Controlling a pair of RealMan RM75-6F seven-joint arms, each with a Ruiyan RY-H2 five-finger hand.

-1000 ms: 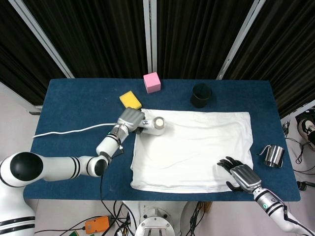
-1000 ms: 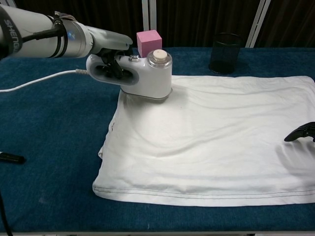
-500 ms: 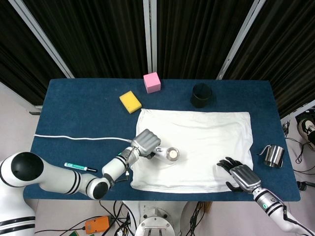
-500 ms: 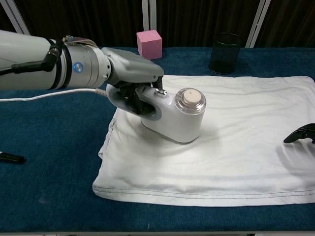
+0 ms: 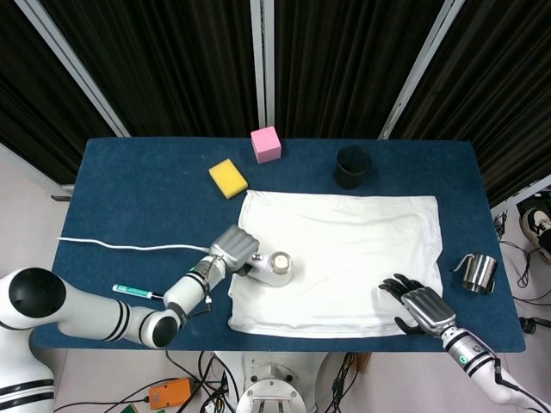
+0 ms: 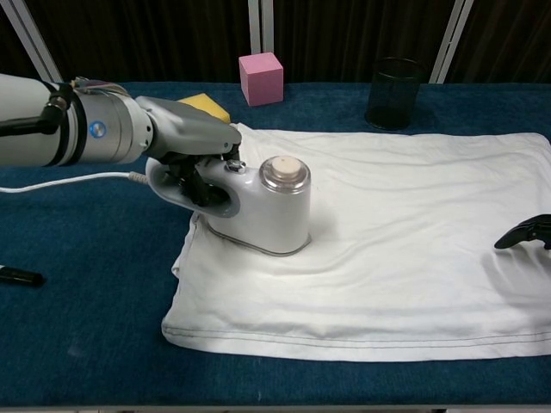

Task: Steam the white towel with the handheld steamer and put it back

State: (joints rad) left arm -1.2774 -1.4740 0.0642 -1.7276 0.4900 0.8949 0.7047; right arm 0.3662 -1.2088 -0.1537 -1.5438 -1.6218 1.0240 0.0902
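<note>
While the left hand (image 6: 185, 142) grips the steamer (image 6: 263, 206), black cup (image 5: 351, 166) stands beside towel (image 5: 344, 258).

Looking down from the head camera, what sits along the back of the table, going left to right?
Yellow sponge → pink block → black cup.

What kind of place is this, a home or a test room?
Probably a robot test room, not a home. A table with a blue cover stands before black curtains, and loose cables hang under it. The left hand holds a handheld steamer on a white towel.
</note>
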